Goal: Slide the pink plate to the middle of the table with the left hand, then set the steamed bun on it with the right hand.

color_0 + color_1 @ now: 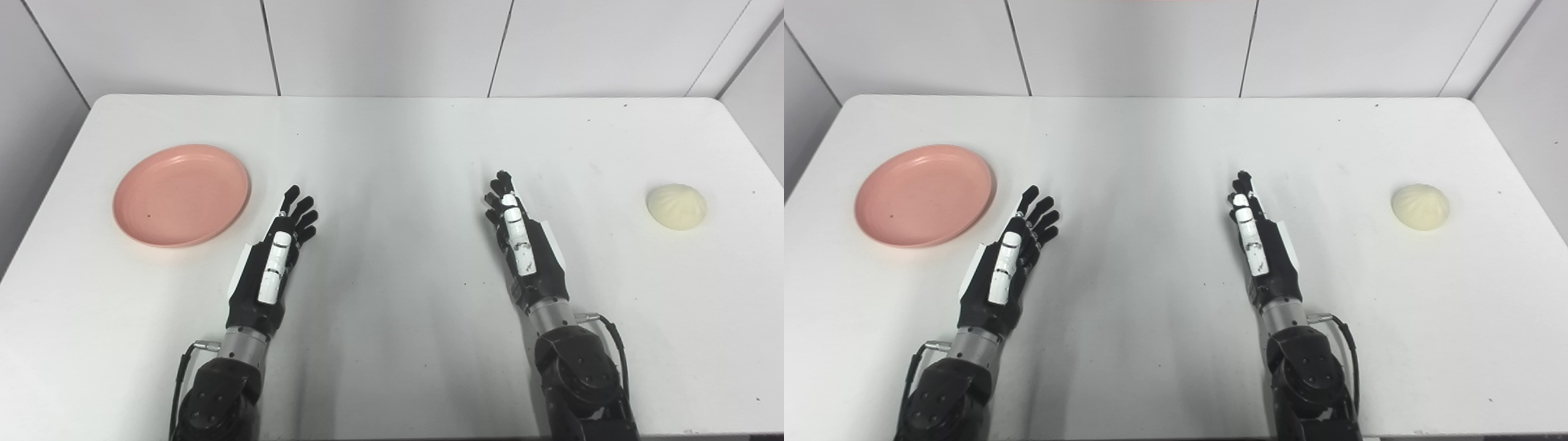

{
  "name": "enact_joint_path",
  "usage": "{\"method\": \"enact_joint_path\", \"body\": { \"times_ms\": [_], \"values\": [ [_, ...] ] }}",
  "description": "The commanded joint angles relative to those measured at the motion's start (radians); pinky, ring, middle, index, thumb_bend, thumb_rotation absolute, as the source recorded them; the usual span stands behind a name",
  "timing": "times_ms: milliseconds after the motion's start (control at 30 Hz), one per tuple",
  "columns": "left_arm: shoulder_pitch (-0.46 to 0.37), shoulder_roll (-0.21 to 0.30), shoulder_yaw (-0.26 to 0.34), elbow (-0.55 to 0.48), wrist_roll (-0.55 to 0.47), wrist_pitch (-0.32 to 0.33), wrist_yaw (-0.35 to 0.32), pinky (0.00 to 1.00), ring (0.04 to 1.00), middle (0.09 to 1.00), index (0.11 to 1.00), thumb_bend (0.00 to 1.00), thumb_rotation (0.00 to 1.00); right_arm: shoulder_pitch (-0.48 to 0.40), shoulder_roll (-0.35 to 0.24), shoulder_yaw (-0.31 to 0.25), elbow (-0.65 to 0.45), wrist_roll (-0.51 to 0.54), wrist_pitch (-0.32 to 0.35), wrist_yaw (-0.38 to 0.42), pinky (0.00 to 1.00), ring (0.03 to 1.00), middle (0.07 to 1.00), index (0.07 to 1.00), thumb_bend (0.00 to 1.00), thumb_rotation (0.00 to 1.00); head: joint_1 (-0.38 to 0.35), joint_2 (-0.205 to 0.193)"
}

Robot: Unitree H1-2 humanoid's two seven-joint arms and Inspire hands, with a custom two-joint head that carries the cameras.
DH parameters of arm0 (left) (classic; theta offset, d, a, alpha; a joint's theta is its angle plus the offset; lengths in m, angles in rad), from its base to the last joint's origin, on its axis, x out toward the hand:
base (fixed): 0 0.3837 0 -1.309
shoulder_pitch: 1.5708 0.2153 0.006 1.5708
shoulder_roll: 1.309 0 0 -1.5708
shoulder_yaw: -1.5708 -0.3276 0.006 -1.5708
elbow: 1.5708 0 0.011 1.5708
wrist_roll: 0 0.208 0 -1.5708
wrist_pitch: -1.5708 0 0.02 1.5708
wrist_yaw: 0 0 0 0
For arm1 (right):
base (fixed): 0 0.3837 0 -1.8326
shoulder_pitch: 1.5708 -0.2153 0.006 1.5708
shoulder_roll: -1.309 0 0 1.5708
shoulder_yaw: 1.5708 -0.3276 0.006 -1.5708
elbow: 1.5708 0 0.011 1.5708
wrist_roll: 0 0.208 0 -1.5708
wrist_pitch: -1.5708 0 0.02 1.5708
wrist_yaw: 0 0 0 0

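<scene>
the pink plate (pixel 181 195) lies flat near the left edge of the white table (pixel 392 141), well short of the middle, with nothing on it apart from a small dark speck on its inner face. the steamed bun (pixel 676 206) sits by itself far over on the right side, pleated top up, well apart from the plate and from both arms. the left hand (pixel 274 264) is held edge-on just right of the plate's near rim, close to it but not touching, with its fingers (pixel 301 211) stretched forward and slightly fanned, and it holds nothing. the right hand (pixel 521 245) is posed the same way right of centre, fingers extended and close together, also holding nothing, and the bun is well to its right. whether either hand rests on the surface or floats just above it cannot be told. the stretch of table between the two hands, and between the plate and the centre, carries only faint grey smudges and a few tiny dark specks, so nothing lies between the plate and the middle or between the right hand and the bun. the tabletop has rounded far corners. behind it stands a pale wall of large panels (pixel 1133 43) split by thin dark vertical seams, with angled side walls closing in at left and right.
</scene>
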Motion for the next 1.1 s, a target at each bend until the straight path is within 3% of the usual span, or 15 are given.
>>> {"method": "enact_joint_path", "body": {
  "times_ms": [0, 300, 567, 900, 1067],
  "values": [
    [0.011, 0.008, 0.006, 0.03, 0.017, 0.034, 0.018, 0.93, 0.932, 0.953, 0.959, 0.51, 1.0, -0.013, 0.002, 0.006, -0.018, 0.001, -0.003, 0.007, 0.99, 0.976, 0.994, 1.0, 0.28, 1.0, 0.001, 0.001],
    [0.012, 0.008, 0.003, 0.033, 0.021, 0.032, 0.018, 0.93, 0.931, 0.952, 0.958, 0.51, 1.0, -0.012, 0.0, 0.005, -0.014, 0.003, -0.009, 0.007, 0.98, 0.973, 0.991, 1.0, 0.27, 1.0, 0.006, -0.004],
    [-0.001, -0.006, -0.01, 0.11, 0.037, -0.025, 0.023, 0.94, 0.941, 0.962, 0.966, 0.52, 1.0, -0.009, -0.014, -0.018, 0.007, 0.046, 0.007, 0.02, 1.0, 0.982, 0.995, 1.0, 0.27, 1.0, 0.154, -0.071],
    [-0.033, -0.04, -0.025, 0.253, 0.074, -0.127, 0.057, 0.94, 0.939, 0.96, 0.965, 0.51, 1.0, -0.016, -0.052, -0.038, 0.096, 0.08, -0.092, 0.059, 1.0, 0.997, 1.0, 1.0, 0.27, 1.0, 0.308, -0.17],
    [-0.045, -0.054, -0.033, 0.282, 0.099, -0.14, 0.07, 0.94, 0.943, 0.962, 0.968, 0.54, 1.0, -0.018, -0.062, -0.047, 0.113, 0.093, -0.117, 0.071, 1.0, 1.0, 1.0, 1.0, 0.26, 1.0, 0.351, -0.189]
  ]
}}
